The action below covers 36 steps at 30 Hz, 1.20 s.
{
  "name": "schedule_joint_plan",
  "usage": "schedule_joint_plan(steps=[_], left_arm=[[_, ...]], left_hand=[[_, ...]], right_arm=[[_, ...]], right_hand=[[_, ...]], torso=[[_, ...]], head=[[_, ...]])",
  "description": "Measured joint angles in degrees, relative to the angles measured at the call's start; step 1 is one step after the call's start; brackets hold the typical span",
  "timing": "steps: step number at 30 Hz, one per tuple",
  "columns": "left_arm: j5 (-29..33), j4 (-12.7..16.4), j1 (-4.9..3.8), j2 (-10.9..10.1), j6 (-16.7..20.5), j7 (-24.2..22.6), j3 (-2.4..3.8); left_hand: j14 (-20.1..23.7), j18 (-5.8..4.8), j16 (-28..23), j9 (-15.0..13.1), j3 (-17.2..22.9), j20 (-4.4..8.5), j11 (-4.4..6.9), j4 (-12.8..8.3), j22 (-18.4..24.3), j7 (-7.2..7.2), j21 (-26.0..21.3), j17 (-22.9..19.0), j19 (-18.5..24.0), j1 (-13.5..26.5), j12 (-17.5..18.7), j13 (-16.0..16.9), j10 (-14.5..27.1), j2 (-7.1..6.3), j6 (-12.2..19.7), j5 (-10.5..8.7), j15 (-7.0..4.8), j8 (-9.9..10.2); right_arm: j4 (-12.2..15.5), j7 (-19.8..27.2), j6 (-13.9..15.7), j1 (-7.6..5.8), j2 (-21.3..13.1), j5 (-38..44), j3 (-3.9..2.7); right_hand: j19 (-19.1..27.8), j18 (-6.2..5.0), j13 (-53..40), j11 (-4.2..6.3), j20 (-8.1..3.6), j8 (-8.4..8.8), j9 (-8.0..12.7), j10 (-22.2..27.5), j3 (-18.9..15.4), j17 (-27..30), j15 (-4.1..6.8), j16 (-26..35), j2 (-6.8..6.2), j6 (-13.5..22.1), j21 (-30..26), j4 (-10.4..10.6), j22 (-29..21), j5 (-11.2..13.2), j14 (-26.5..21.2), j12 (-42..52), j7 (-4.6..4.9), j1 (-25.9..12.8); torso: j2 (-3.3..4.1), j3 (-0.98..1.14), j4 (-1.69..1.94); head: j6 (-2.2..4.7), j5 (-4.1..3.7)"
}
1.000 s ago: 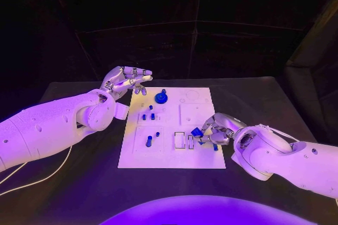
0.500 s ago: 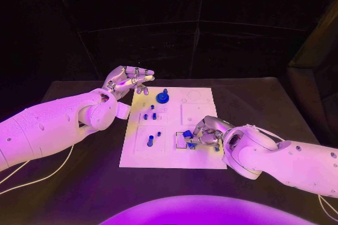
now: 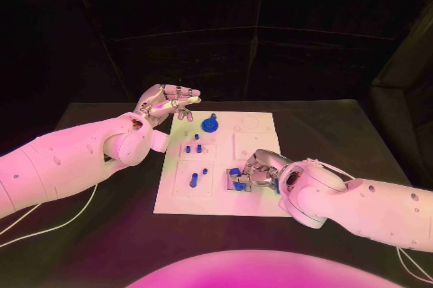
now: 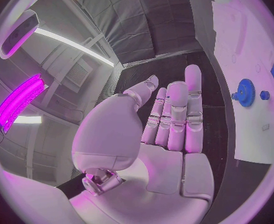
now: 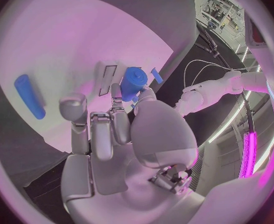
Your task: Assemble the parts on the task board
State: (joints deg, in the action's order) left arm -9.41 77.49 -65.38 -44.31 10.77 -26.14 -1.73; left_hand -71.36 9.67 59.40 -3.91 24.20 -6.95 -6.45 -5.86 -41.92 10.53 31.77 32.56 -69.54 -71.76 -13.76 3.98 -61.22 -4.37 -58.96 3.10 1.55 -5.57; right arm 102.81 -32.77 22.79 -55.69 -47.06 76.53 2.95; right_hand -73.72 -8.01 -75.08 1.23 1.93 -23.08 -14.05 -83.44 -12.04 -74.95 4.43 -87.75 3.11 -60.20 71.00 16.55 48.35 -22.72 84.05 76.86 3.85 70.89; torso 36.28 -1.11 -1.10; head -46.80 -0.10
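Black table [image 3: 334,131] before you carries the white rectangular task board [image 3: 255,201]. Your right hand [image 3: 257,173] pinches a blue cylindrical part [image 5: 133,82] over the board's near slots. Your left hand [image 3: 167,102], fingers loosely apart, holds nothing beside the blue gear [image 3: 210,124].

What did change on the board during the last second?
The right hand, holding a blue part, moved left over the task board toward the slots near its front edge. The left hand stayed raised at the board's far left corner, and the other parts did not move.
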Motion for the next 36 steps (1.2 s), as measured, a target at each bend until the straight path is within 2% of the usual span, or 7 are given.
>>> schedule_joint_plan(steps=[5, 10, 13, 17, 20, 25, 36], left_arm=[[0.0, 0.0, 0.0, 0.1, 0.0, 0.0, 0.0], [0.0, 0.0, 0.0, 0.1, -0.1, 0.1, 0.0], [0.0, 0.0, 0.0, 0.1, -0.1, 0.1, 0.0], [0.0, 0.0, 0.0, 0.1, -0.1, 0.1, 0.0], [0.0, 0.0, 0.0, 0.1, -0.1, 0.1, 0.0], [0.0, 0.0, 0.0, 0.1, -0.2, 0.1, 0.0], [0.0, -0.1, 0.0, 0.1, -0.2, 0.2, 0.0]], left_hand=[[0.0, 0.0, 0.0, 0.0, 0.0, 0.0, 0.0, 0.0, 0.0, 0.0, 0.0, 0.0, 0.0, 0.0, 0.0, 0.0, 0.0, 0.0, 0.0, 0.0, 0.0, 0.0], [0.0, 0.01, 0.0, 0.0, 0.0, 0.0, 0.0, 0.0, 0.0, 0.0, 0.0, 0.0, 0.0, 0.0, 0.0, 0.0, 0.0, 0.0, 0.0, 0.0, 0.0, 0.0], [0.0, 0.0, 0.0, 0.0, 0.0, 0.0, 0.0, 0.0, 0.0, 0.0, 0.0, 0.0, 0.0, 0.0, 0.0, 0.0, 0.0, 0.0, 0.0, 0.0, 0.0, 0.0], [0.0, 0.0, 0.0, 0.0, 0.0, 0.0, 0.0, 0.0, 0.0, 0.0, 0.0, 0.0, 0.0, 0.0, 0.0, 0.0, 0.0, 0.0, 0.0, 0.0, 0.0, 0.0], [0.0, 0.0, 0.0, 0.0, 0.0, 0.0, 0.0, 0.0, 0.0, 0.0, 0.0, 0.0, 0.0, 0.0, 0.0, 0.0, 0.0, 0.0, 0.0, 0.0, 0.0, 0.0], [0.0, 0.0, 0.0, 0.0, 0.0, 0.0, 0.0, 0.0, 0.0, 0.0, 0.0, 0.0, 0.0, 0.0, 0.0, 0.0, 0.0, 0.0, 0.0, 0.0, 0.0, 0.0], [0.2, 0.0, 0.0, 0.0, -0.2, 0.0, 0.0, 0.2, 0.1, 0.0, 0.0, -0.1, 0.0, 0.0, 0.0, 0.0, 0.0, 0.0, 0.0, 0.0, -0.22, 0.0]], right_arm=[[-0.1, -0.5, 0.1, 0.08, 0.3, 0.6, 0.06], [-0.3, -1.2, 0.1, 0.13, 0.5, 1.1, 0.11], [-0.5, -1.6, 0.2, 0.13, 0.4, 1.6, 0.11], [-0.4, -1.8, 0.4, 0.13, 0.3, 2.1, 0.11], [0.0, -1.8, 0.7, 0.13, 0.0, 2.5, 0.11], [1.0, -1.0, 1.0, 0.13, -0.7, 2.6, 0.11], [2.6, 2.8, 0.8, 0.13, -2.3, 1.9, 0.11]], right_hand=[[-0.2, 0.0, 0.2, 0.01, -0.21, 0.0, -0.6, 0.0, -1.0, 0.0, 0.0, 0.0, 0.09, -0.9, 0.0, 0.0, 0.0, 2.3, 0.0, -0.2, -0.93, -1.3], [-0.2, 0.0, 0.2, 0.12, -0.21, -0.54, -1.8, -0.1, -4.3, 0.0, 0.21, 0.0, -0.05, -1.4, 0.0, -0.4, -0.1, 15.0, -0.2, -0.3, -1.3, -6.6], [0.0, 0.0, 0.1, 0.12, -0.4, -0.2, -2.2, -0.1, -5.2, 0.0, 0.21, 0.0, -3.14, -1.2, 0.0, 0.2, -0.4, 19.4, -0.2, -0.8, -1.1, -10.0], [0.0, -0.01, 0.1, 0.12, -0.43, 0.01, -2.7, -0.1, -1.1, 0.0, 0.21, 0.0, -7.84, -0.8, -0.5, 0.4, -0.9, 19.7, -0.2, -1.6, -0.96, -14.7], [0.0, -0.01, 0.1, 0.12, -0.43, 0.01, -3.0, -0.1, 0.5, 0.0, 0.21, 0.0, -8.79, -0.6, -0.5, 0.4, -0.9, 19.7, -0.2, -1.7, -0.78, -15.7], [0.0, -0.01, 0.1, 0.11, -0.43, 0.01, -3.4, -0.1, 2.8, 0.0, 0.21, 0.0, -6.99, -0.6, -0.5, -0.1, -0.9, 19.7, -0.2, -1.7, -0.78, -13.2], [0.0, -0.01, 0.1, 0.11, -0.42, 0.01, -4.9, -0.1, 4.6, 0.0, 0.21, 0.0, -3.72, -0.6, -0.5, -5.9, -0.5, 17.2, -0.2, -1.7, -0.78, -0.5]], torso=[[-0.01, 0.01, -0.05], [-0.01, 0.01, -0.05], [-0.02, 0.01, -0.05], [-0.02, 0.01, -0.05], [-0.03, 0.01, -0.05], [-0.03, 0.03, -0.05], [-0.05, 0.03, -0.15]], head=[[0.08, 0.1], [0.1, 0.11], [0.1, 0.09], [0.09, 0.07], [0.09, 0.1], [0.08, 0.14], [0.2, -0.03]])
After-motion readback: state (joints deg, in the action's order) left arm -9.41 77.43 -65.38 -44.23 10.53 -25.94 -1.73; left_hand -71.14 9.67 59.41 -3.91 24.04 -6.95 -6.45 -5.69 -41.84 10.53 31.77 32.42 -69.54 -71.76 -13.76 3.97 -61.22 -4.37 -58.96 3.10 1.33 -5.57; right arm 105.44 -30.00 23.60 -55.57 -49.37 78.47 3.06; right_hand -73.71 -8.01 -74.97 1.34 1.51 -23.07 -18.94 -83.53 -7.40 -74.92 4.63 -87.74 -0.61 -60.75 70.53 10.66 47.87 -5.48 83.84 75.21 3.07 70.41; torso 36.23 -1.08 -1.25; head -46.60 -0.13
